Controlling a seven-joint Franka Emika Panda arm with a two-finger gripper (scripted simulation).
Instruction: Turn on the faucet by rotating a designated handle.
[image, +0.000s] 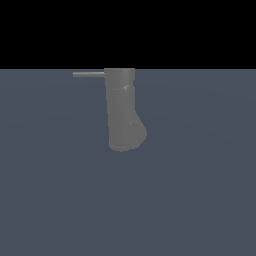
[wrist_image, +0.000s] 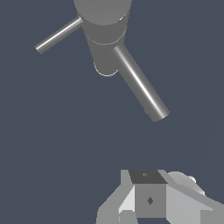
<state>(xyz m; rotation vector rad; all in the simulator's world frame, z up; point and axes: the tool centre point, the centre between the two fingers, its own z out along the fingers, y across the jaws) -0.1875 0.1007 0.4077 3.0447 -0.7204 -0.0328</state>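
The grey faucet (image: 121, 110) is a thick column with a bulged, rounded lower end, at the middle of the exterior view. Its handle (image: 89, 74), a thin grey rod, projects from the top of the column toward the exterior view's left. In the wrist view I look onto the faucet (wrist_image: 103, 26) from its end, with the thin handle (wrist_image: 57, 36) on one side and a thicker spout tube (wrist_image: 140, 83) slanting out on the other. My white gripper (wrist_image: 148, 177) shows only in the wrist view. It is well apart from the faucet and handle, touches nothing, and its fingers show no gap.
A flat blue-grey floor (image: 200, 190) surrounds the faucet on all sides. Black background fills the exterior view above the floor's far edge. No other objects show.
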